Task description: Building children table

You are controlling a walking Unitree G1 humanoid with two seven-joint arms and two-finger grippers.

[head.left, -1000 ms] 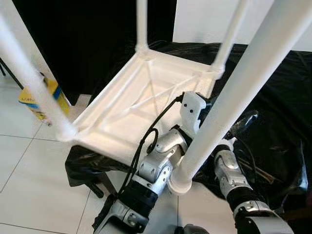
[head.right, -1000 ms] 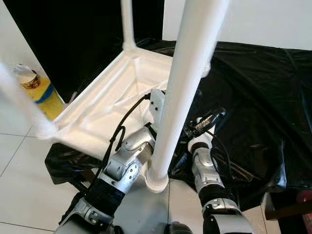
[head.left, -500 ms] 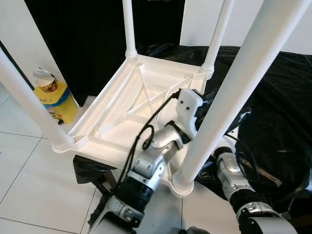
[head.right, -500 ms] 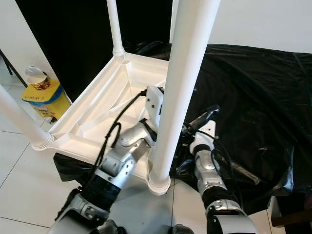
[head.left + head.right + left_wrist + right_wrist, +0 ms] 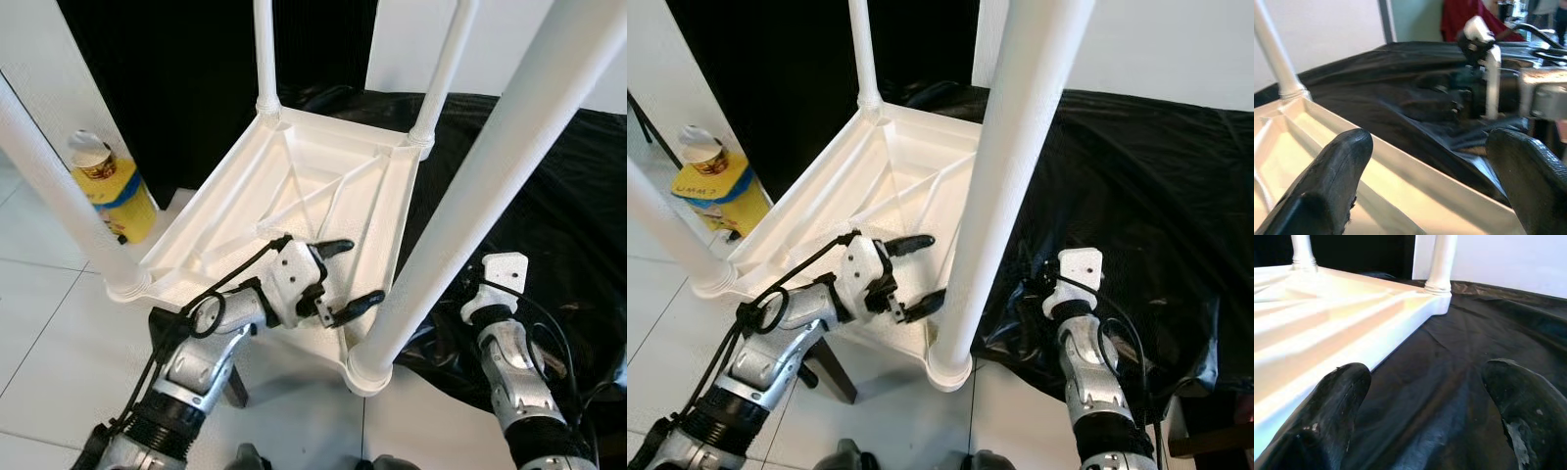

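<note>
Eye views: the table [image 5: 294, 186] lies upturned on the black sheet [image 5: 1136, 166]. My left gripper [image 5: 338, 277] hangs wide open over its near edge, holding nothing. Wrist views: the right gripper [image 5: 1425, 396] gapes empty beside the table's right edge. A bump could topple the near leg [image 5: 1004, 176].

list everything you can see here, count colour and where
upturned white plastic children's table: one, white, underside up on the black sheet, four legs pointing up
black plastic sheet: one, black, under the table and spread to the robot's right
yellow tub with blue band: one, yellow and blue, on the floor, left of the table
pale tiled floor: white, front left
left gripper: black fingers open, over the table's near edge
right gripper: open, above the black sheet
</note>
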